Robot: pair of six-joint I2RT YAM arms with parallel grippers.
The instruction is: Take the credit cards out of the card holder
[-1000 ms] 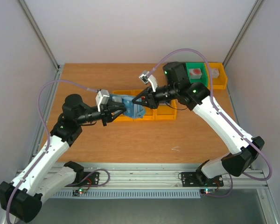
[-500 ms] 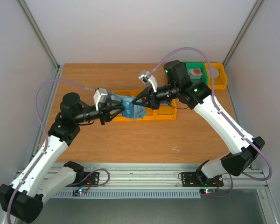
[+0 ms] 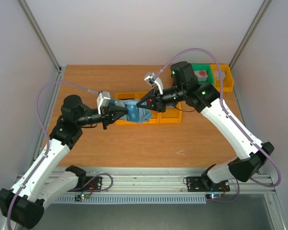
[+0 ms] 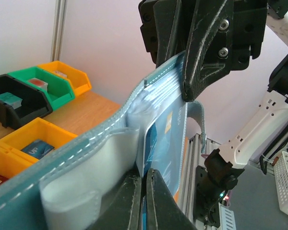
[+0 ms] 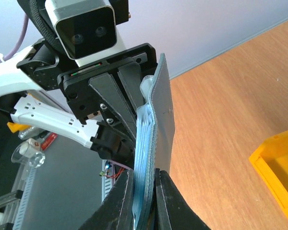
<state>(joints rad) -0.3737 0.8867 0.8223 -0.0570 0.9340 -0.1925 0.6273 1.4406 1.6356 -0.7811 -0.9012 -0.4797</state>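
The blue card holder [image 3: 134, 114] hangs in the air between both grippers, above the yellow bins. My right gripper [image 3: 143, 104] is shut on its far edge; in the right wrist view the gripper [image 5: 143, 178] pinches the cover and sleeves [image 5: 162, 110]. My left gripper [image 3: 122, 113] is shut on the edge of a blue credit card [image 4: 163, 139] that sits in the clear sleeves of the holder [image 4: 77, 158]; its closed fingertips [image 4: 145, 181] show at the bottom of the left wrist view. The right gripper's fingers [image 4: 204, 67] show above. The grey card is hidden.
A row of yellow bins [image 3: 170, 116] lies under the holder; one [image 4: 19, 139] holds a blue card [image 4: 38, 148]. A black bin [image 4: 24, 103] with a teal block, a green bin [image 3: 201, 72] with a red-white block and a yellow bin [image 3: 225, 84] stand at the back right.
My left gripper has drawn a little to the left, away from the right gripper. The right gripper has shifted slightly and still holds the card holder.
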